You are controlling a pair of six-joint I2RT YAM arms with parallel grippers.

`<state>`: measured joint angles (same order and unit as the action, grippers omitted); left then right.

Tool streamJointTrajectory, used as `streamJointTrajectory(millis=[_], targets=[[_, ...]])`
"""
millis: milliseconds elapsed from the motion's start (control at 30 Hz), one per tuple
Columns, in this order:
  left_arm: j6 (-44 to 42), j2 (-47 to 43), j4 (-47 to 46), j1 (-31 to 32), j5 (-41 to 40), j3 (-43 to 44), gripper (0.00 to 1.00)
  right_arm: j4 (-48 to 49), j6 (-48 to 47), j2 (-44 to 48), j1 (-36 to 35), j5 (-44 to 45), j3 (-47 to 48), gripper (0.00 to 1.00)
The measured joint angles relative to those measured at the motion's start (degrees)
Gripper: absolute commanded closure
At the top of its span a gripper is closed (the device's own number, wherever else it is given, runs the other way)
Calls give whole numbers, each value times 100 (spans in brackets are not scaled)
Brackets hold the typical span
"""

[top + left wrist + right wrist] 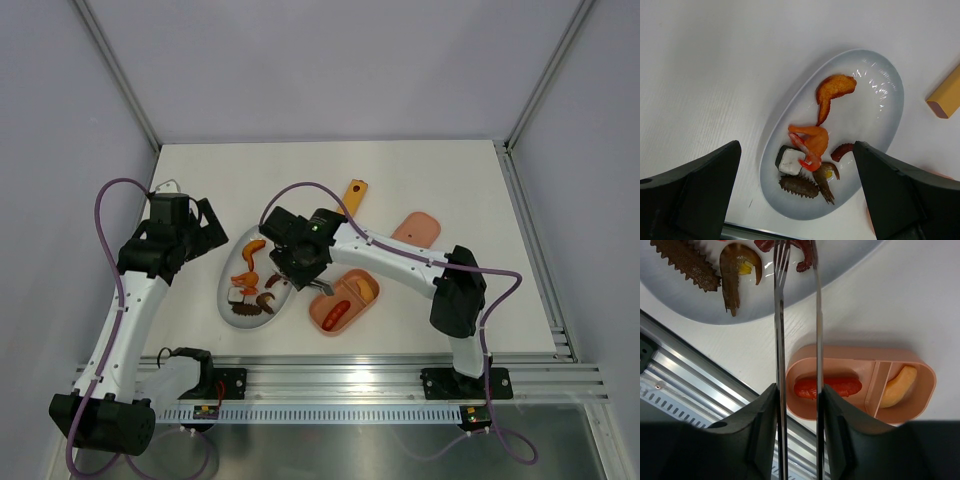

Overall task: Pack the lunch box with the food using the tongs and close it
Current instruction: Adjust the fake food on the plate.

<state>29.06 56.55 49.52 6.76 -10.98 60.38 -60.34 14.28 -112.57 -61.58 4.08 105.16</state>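
i see bright, even light from above. the plate [880, 85] shines a little. a soft shadow sits by the lunch box [850, 351]. the left gripper [796, 145] looks dark and blurry.

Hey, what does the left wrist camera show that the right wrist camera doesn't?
Only the left wrist: an orange shrimp, a dark-and-white cube, a fried orange piece and a yellow-orange bar. Only the right wrist: the tongs in the right gripper, and the lunch box holding a red sausage and a yellow piece. Both: the white plate with a ridged brown piece, a brown shrimp and a dark red curl.
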Motion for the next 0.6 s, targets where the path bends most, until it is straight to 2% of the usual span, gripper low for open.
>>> streamJointTrajectory(millis=[600], targets=[[-2, 0, 7, 0, 0, 0, 1, -192, -122, -11, -2, -2, 76, 49]])
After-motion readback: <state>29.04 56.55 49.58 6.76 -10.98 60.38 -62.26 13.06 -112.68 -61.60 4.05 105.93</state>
